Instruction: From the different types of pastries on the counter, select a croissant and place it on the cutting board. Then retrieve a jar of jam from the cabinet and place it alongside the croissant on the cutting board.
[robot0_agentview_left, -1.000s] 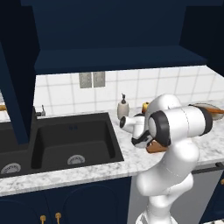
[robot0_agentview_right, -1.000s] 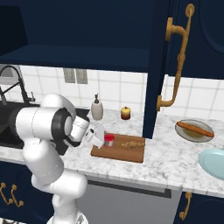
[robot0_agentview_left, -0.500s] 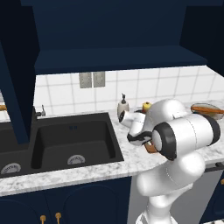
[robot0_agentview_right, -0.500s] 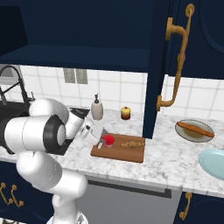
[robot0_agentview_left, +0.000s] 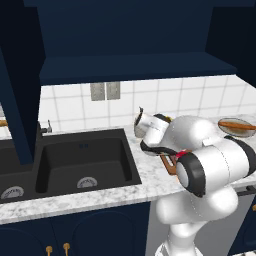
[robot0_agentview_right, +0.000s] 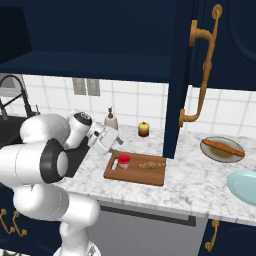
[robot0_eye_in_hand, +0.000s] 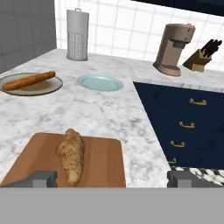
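Here the marbled counter (robot0_agentview_right: 200, 187) carries the cutting board (robot0_agentview_right: 135, 174), with the croissant (robot0_agentview_right: 151, 164) and the jar of jam (robot0_agentview_right: 123, 161) both lying on it. The gripper (robot0_agentview_right: 114, 150) hovers just beside the jar, jaws spread and empty

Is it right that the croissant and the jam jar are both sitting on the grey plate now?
Not quite: the croissant and jam jar both sit on the cutting board, as the right base view shows. The grey plate holds the long orange pastry.

White arm folded low with elbow forward, wrist angled down, gripper (robot0_agentview_right: 114, 151) held with finger tips (robot0_eye_in_hand: 43, 178) spread wide apart
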